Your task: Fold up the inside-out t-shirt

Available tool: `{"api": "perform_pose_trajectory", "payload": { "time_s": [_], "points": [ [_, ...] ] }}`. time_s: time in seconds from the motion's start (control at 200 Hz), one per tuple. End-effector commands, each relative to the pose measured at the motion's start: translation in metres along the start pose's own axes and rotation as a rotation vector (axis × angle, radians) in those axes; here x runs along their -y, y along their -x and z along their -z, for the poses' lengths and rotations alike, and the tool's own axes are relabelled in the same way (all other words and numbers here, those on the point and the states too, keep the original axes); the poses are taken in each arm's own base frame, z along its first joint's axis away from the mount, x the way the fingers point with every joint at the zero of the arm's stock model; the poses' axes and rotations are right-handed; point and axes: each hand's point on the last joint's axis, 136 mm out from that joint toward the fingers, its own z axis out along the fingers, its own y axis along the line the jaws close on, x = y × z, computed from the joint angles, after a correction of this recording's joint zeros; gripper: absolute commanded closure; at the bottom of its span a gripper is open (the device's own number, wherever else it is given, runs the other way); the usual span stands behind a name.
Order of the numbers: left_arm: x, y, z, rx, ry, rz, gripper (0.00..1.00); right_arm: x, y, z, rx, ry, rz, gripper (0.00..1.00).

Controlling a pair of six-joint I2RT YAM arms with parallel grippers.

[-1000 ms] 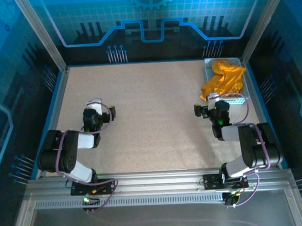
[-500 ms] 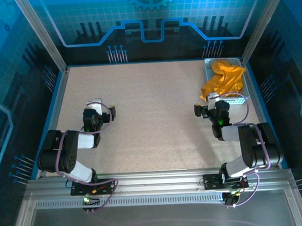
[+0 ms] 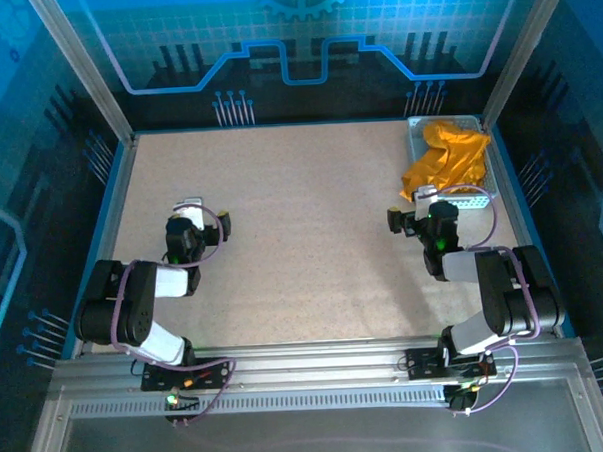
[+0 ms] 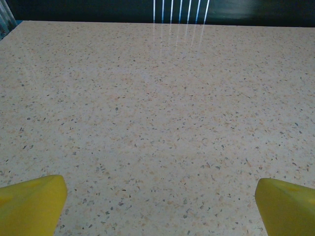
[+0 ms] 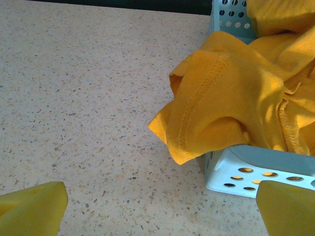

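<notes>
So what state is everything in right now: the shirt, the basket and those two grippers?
t-shirt: crumpled, unfolded, piled in the basket with a fold hanging over its rim.
basket: upright on the table, at its far right corner, holding the t-shirt.
left gripper: open, empty, above bare table.
right gripper: open, empty, facing the t-shirt, not touching it.

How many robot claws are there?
2. The left gripper is open above the table on the left side. The right gripper is open on the right, just short of the basket holding the t-shirt.
</notes>
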Motion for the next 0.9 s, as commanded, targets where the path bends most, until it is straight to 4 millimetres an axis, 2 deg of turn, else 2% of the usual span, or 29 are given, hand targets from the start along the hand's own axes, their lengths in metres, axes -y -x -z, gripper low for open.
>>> {"api": "perform_pose_trajectory", "payload": {
  "time_s": [0.0, 0.22, 0.275, 0.38, 0.48, 0.535, 0.625, 0.695, 0.82, 0.895],
  "points": [
    [0.002, 0.011, -0.004, 0.035, 0.002, 0.023, 0.01, -0.003, 0.015, -0.003, 0.046, 0.005, 0.018, 0.00],
    [0.003, 0.011, -0.002, 0.040, -0.007, 0.020, 0.01, -0.003, 0.015, -0.002, 0.053, 0.027, 0.011, 0.00],
    [0.010, 0.014, 0.007, 0.085, -0.045, 0.007, 0.01, -0.006, 0.016, 0.002, 0.067, 0.042, 0.018, 0.00],
    [0.009, 0.026, 0.030, 0.170, -0.030, -0.001, 0.01, -0.009, 0.028, 0.020, 0.116, 0.048, 0.038, 0.00],
    [0.017, 0.043, 0.049, 0.211, -0.016, -0.046, 0.01, -0.016, 0.040, 0.040, 0.114, 0.041, 0.068, 0.00],
    [0.022, 0.059, 0.058, 0.213, -0.007, -0.035, 0.01, -0.021, 0.049, 0.054, 0.125, 0.040, 0.075, 0.00],
    [0.026, 0.084, 0.072, 0.161, -0.028, 0.122, 0.01, -0.028, 0.063, 0.075, 0.130, 0.068, 0.028, 0.00],
    [0.028, 0.104, 0.083, 0.118, -0.038, 0.235, 0.01, -0.025, 0.074, 0.091, 0.103, 0.062, -0.039, 0.00],
    [0.026, 0.128, 0.104, 0.037, -0.019, 0.429, 0.01, -0.013, 0.105, 0.118, 0.088, 0.039, -0.194, 0.00],
    [0.025, 0.135, 0.114, -0.028, -0.001, 0.477, 0.01, -0.014, 0.118, 0.130, 0.034, 0.099, -0.321, 0.00]
  ]
}}
